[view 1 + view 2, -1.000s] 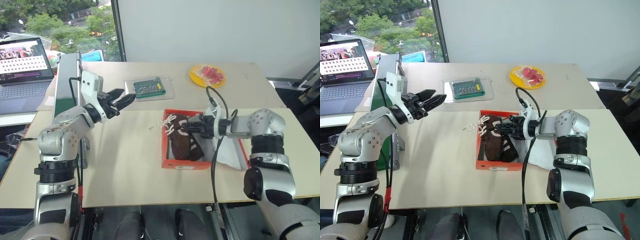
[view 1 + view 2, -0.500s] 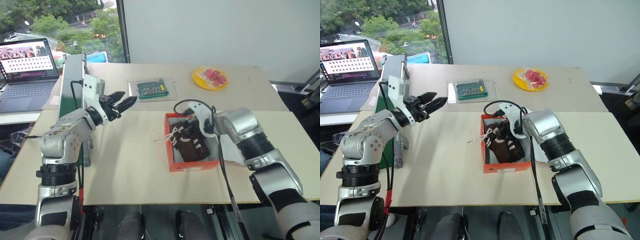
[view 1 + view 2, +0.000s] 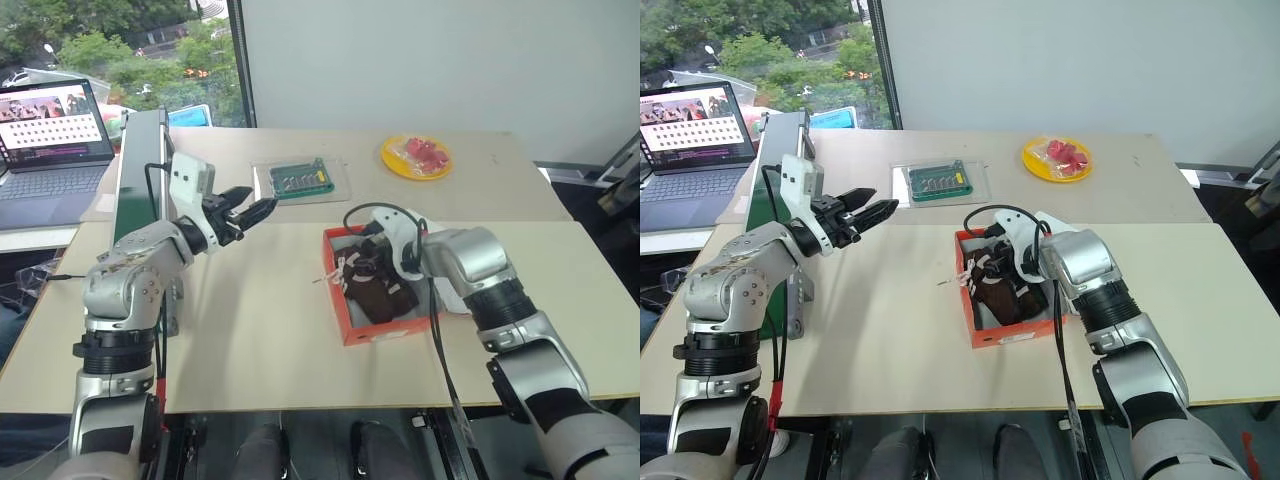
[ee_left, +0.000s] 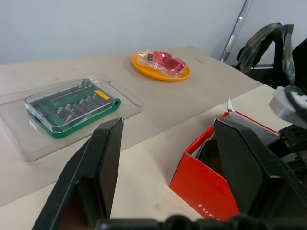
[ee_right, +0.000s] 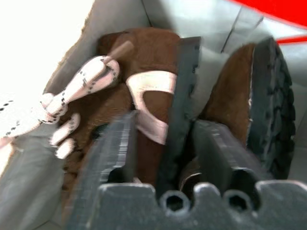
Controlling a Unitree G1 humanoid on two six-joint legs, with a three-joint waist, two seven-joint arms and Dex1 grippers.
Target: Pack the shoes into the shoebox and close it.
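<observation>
The orange-red shoebox [image 3: 385,328] stands open in the middle of the table, white inside. Both dark brown fuzzy shoes [image 3: 376,291] lie in it, and their cream laces [image 3: 326,277] hang over its left wall. My right gripper [image 5: 167,122] reaches down into the box, open. One shoe's black sole edge [image 5: 180,91] runs up between its fingers. The other shoe [image 5: 268,96] lies on its side next to it. My left gripper [image 3: 258,198] hovers open and empty above the table, left of the box and clear of it.
A clear tray with a green board [image 3: 300,178] lies behind the box. A yellow plate of red pieces [image 3: 416,154] sits at the back right. At the far left are a long green-topped conveyor and a laptop [image 3: 50,130].
My right wrist has rolled and tipped down into the box, and its fingers have come apart off the shoe. The box has turned a little. The left gripper has stayed put.
</observation>
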